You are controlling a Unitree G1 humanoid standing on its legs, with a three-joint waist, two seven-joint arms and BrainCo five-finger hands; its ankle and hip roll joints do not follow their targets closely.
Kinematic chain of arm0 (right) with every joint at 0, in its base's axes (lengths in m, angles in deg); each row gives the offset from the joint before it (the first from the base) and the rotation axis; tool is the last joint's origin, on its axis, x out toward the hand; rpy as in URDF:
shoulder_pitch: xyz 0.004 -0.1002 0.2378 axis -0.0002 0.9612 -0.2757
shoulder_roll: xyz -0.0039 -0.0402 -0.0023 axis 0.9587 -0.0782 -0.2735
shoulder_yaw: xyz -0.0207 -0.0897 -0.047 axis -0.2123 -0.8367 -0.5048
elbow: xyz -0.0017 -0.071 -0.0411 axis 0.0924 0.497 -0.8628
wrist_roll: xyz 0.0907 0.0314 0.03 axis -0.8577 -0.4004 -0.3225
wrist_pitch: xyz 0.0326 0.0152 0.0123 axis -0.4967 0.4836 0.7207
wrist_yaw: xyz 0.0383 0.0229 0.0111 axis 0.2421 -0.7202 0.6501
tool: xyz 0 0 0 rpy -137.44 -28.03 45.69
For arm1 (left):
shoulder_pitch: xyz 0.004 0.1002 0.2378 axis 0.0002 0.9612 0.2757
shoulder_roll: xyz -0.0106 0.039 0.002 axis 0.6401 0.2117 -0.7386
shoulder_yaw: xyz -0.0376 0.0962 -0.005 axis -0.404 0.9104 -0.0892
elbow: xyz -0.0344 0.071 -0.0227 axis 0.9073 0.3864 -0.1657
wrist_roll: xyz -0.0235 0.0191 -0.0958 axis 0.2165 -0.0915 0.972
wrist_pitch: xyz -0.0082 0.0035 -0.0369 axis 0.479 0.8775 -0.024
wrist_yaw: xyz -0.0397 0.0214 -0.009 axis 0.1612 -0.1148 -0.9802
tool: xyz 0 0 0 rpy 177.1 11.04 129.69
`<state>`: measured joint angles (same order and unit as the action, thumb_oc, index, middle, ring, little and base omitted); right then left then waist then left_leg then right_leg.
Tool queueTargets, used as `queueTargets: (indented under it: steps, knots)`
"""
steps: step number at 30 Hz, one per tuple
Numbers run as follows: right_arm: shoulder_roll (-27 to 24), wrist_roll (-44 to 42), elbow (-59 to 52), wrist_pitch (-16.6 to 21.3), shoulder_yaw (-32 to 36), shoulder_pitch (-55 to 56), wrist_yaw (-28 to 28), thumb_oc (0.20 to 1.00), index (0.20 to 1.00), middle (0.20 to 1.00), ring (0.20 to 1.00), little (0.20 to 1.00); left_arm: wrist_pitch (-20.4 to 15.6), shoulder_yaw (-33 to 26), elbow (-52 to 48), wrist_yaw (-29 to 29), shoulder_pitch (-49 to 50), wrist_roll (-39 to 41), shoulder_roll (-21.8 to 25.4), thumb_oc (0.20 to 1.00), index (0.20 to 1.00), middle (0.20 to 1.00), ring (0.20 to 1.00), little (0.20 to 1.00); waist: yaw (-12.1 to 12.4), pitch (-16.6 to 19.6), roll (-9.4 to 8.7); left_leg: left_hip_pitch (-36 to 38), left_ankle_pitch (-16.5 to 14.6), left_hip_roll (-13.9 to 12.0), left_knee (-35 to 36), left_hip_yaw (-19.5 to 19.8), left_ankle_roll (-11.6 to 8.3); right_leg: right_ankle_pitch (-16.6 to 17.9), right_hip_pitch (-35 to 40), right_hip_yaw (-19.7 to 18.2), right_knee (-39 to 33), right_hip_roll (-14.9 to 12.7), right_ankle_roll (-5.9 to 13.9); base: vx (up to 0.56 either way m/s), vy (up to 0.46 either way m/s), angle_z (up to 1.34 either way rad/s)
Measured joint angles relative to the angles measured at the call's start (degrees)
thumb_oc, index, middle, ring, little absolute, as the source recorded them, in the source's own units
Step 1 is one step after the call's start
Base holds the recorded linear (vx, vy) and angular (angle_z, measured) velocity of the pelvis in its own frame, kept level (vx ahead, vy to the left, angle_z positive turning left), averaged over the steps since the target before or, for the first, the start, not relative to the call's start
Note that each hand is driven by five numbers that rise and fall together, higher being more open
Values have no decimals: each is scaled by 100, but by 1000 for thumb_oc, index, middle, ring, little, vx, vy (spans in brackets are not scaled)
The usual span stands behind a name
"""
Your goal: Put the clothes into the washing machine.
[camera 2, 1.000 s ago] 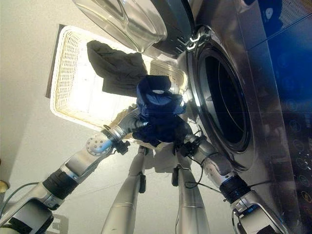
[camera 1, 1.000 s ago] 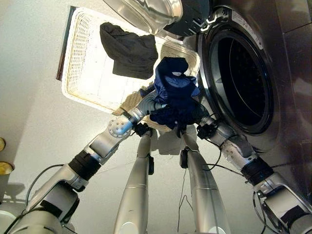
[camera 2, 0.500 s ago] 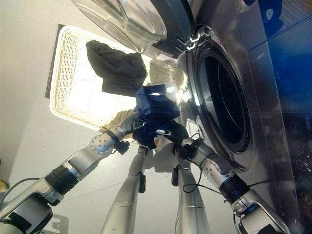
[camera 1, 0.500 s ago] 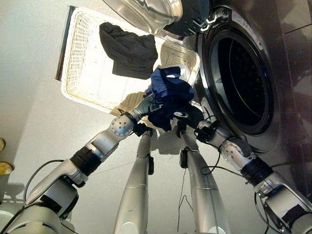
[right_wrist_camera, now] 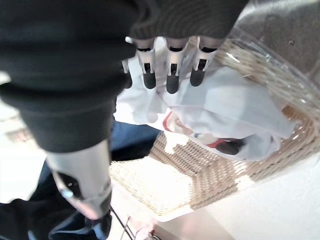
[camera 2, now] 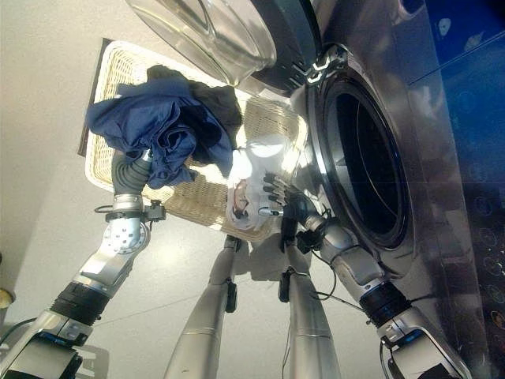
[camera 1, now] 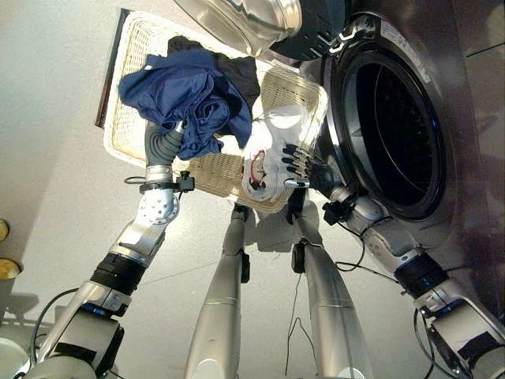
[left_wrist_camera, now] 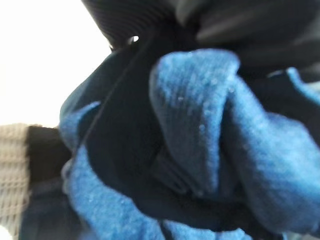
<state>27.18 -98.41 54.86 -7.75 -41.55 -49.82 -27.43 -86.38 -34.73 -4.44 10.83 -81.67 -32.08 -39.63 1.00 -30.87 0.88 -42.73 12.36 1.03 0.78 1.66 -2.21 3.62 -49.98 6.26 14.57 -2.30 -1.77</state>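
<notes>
A blue garment (camera 1: 189, 91) hangs bunched over my left hand (camera 1: 163, 146), above the wicker basket (camera 1: 126, 126); in the left wrist view the blue cloth (left_wrist_camera: 200, 145) covers that hand's fingers. A black garment (camera 1: 241, 73) lies in the basket behind it. A white garment (camera 1: 272, 150) with red trim lies at the basket's end nearest the machine. My right hand (camera 1: 304, 164) hovers beside it, open. The right wrist view shows its straight fingers (right_wrist_camera: 170, 75) just above the white cloth (right_wrist_camera: 225, 105).
The washing machine's round drum opening (camera 1: 394, 134) gapes dark on the right, close to my right hand. Its glass door (camera 1: 245, 20) swings out over the basket's far end. Pale floor lies left of the basket.
The left hand has swung left with the blue garment, from the machine's side to over the basket. The right hand has come off the blue cloth, and the white garment now shows.
</notes>
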Motion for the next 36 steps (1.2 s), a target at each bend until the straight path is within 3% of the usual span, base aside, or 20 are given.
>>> queueTargets:
  steps: [8, 16, 20, 23, 36]
  knots:
    - [19, 41, -85, -6, 55, 133, -5, 1000, 1000, 1000, 1000, 1000, 52, 412, -38, -619, -49, -400, -57, 200, 200, 200, 200, 200, -19, 0, 0, 4, -1, -8, -23, -42, -1, -10, -16, -51, 24, 13, 16, 5, 22, -1]
    - [211, -1243, -86, -123, 226, 115, -2, 1000, 1000, 1000, 1000, 1000, 177, 1180, -8, -1572, -495, -1018, 230, 200, 200, 200, 200, 200, -32, 0, 0, 0, -3, -6, 11, -108, -2, -10, -64, -96, 22, 17, 17, 3, 10, -2]
    - [259, -1429, -87, -126, 203, 110, 2, 1000, 1000, 1000, 1000, 1000, 184, 1422, -7, -2027, -654, -1057, 289, 200, 200, 200, 200, 200, -46, 0, 0, -6, -3, -11, 27, -136, -2, -7, -70, -101, 2, 25, 19, 0, 1, -1]
    - [267, -1600, -86, -126, 161, 62, 75, 1000, 1000, 1000, 1000, 1000, 194, 1927, -5, -2463, -881, -1059, 429, 200, 200, 200, 200, 200, -43, 0, 0, -8, -2, -14, 46, -137, -1, -6, -71, -99, -15, 27, 20, 0, 0, 0]
    - [209, -2131, -63, -334, -93, -28, 62, 1000, 1000, 1000, 1000, 1000, 466, 2268, 81, -3252, -1400, -1048, 647, 200, 200, 200, 200, 200, -173, 0, -1, -24, -2, -15, 53, -136, -1, 13, -63, -85, -45, 25, 17, 0, 0, 0]
